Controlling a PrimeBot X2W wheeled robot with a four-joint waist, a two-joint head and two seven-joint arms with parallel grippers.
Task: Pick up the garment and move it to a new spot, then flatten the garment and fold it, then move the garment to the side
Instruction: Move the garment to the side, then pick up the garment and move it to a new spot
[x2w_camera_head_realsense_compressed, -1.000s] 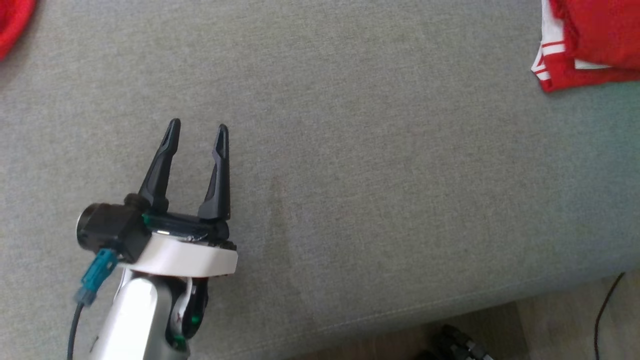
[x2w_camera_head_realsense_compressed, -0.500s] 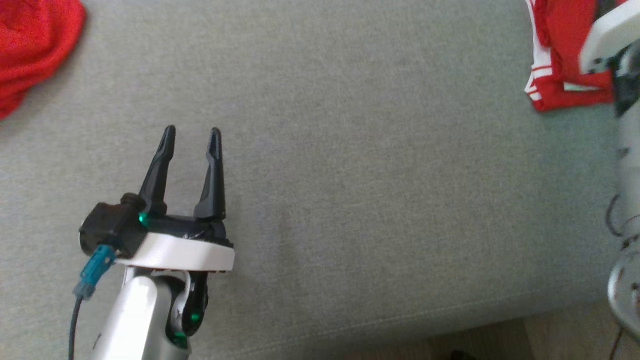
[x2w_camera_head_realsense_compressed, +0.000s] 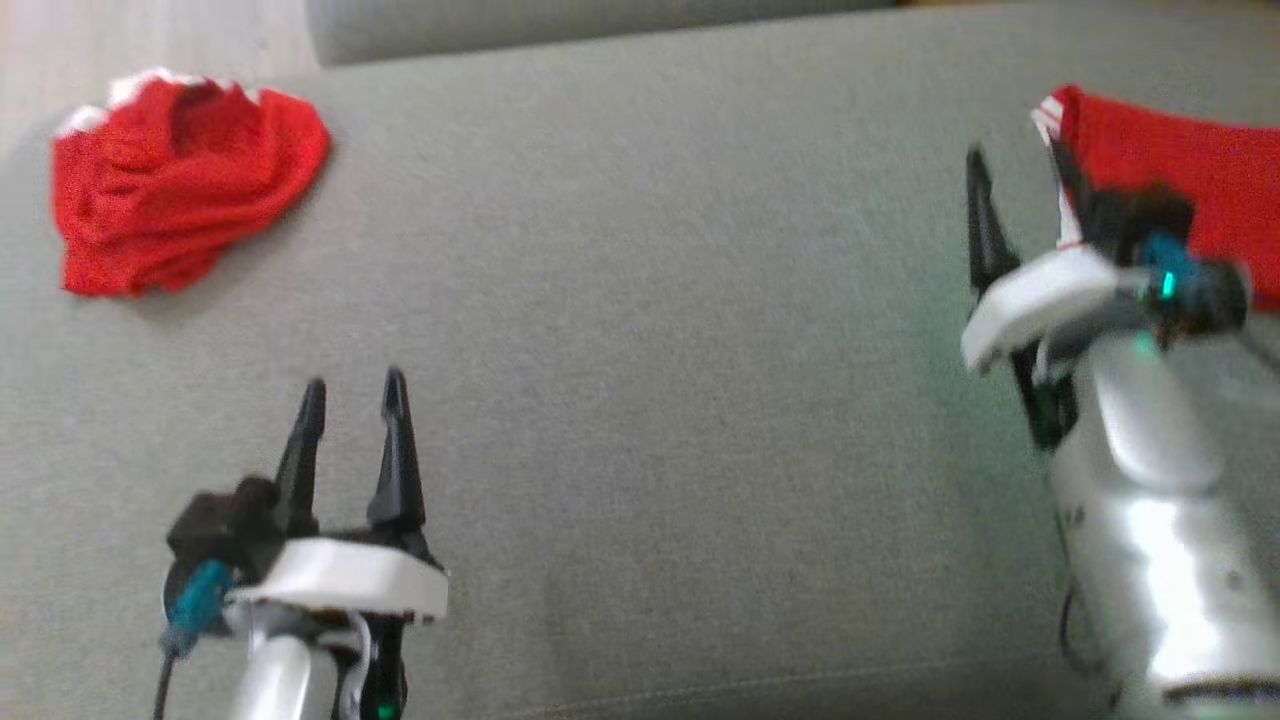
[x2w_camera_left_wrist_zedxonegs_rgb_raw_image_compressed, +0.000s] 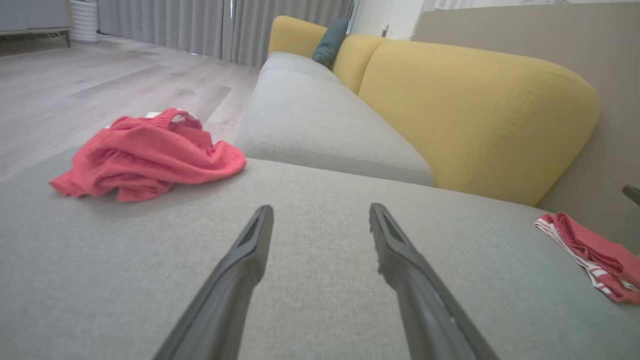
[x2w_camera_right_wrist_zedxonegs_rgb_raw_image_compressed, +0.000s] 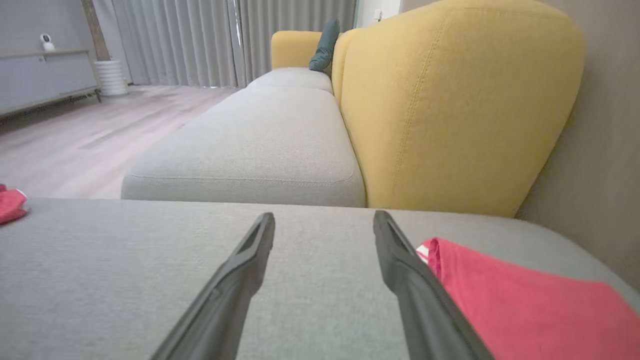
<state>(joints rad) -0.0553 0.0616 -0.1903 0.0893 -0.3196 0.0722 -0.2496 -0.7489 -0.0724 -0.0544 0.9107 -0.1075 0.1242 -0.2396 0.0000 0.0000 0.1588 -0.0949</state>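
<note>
A crumpled red garment (x2w_camera_head_realsense_compressed: 185, 180) lies in a heap at the far left of the grey seat (x2w_camera_head_realsense_compressed: 650, 350); the left wrist view has this garment (x2w_camera_left_wrist_zedxonegs_rgb_raw_image_compressed: 145, 155) ahead and to the left. A folded red garment with white stripes (x2w_camera_head_realsense_compressed: 1190, 170) lies flat at the far right. My left gripper (x2w_camera_head_realsense_compressed: 355, 395) is open and empty over the near left of the seat, well short of the heap. My right gripper (x2w_camera_head_realsense_compressed: 1020, 165) is open too, with its right finger beside the folded garment's (x2w_camera_right_wrist_zedxonegs_rgb_raw_image_compressed: 515, 300) edge. Nothing sits between either pair of fingers.
A yellow sofa backrest (x2w_camera_left_wrist_zedxonegs_rgb_raw_image_compressed: 475, 115) rises behind the seat, with a second grey cushion (x2w_camera_right_wrist_zedxonegs_rgb_raw_image_compressed: 260, 145) beyond it. Wooden floor (x2w_camera_left_wrist_zedxonegs_rgb_raw_image_compressed: 75, 95) lies past the heap's side. The seat's front seam (x2w_camera_head_realsense_compressed: 750, 685) runs along the bottom of the head view.
The head camera has swung, so the whole scene has shifted down and right. My right arm has come fully into view beside the folded garment. Both grippers have stayed open.
</note>
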